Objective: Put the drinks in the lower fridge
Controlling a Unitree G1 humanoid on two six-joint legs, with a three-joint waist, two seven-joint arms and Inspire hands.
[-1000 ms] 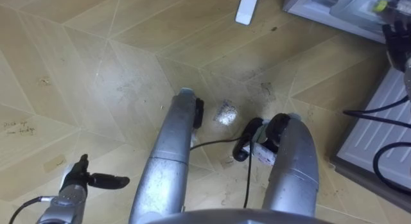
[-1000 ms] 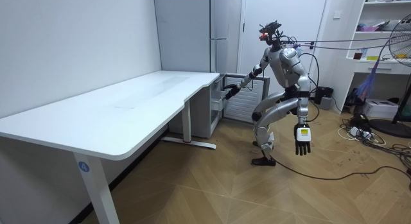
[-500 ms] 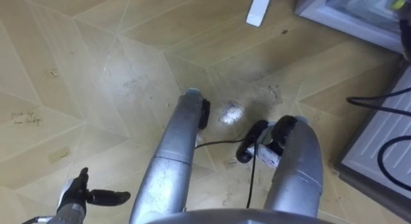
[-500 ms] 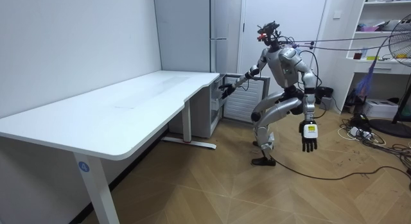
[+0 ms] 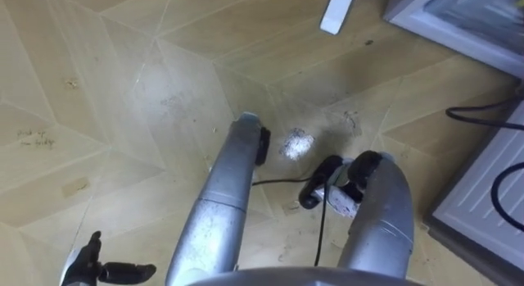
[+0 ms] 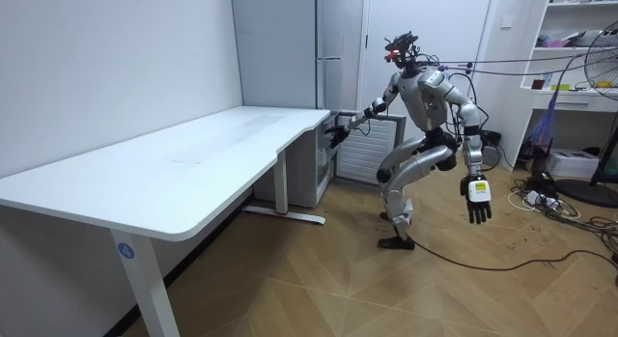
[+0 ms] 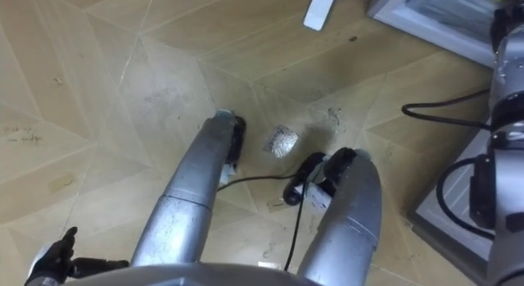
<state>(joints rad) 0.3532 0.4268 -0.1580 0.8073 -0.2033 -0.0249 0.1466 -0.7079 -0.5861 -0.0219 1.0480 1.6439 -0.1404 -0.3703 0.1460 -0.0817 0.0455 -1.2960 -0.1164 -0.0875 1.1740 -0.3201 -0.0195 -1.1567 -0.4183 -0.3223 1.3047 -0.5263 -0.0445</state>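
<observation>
**Drinks to lower fridge: fridge open, loading unconfirmed**

- Stance: knees bent on the wooden floor (image 5: 123,89), right of the white desk (image 6: 193,154) in the room view, turned toward the lower fridge (image 5: 446,20).
- Lower fridge: upper right corner of the eye views, standing open. White ribbed door (image 5: 471,188) swung out along the right edge. Inside too blurred to read.
- Left hand (image 5: 86,268): bottom left corner of the eye views, hanging low at the side. Fingers straight and spread, carrying nothing.
- Right hand (image 6: 334,134): centre of the room view, stretched out at the fridge front past the desk corner. Spread open, holding nothing.
- Drinks: place cannot be told. None in either hand. Possibly in the fridge, unproven.
- Progress, as a judgement: access done, door already open. Placing of drinks somewhere between under way and finished. Probably left: a check that the drinks sit inside, then closing the door.
</observation>
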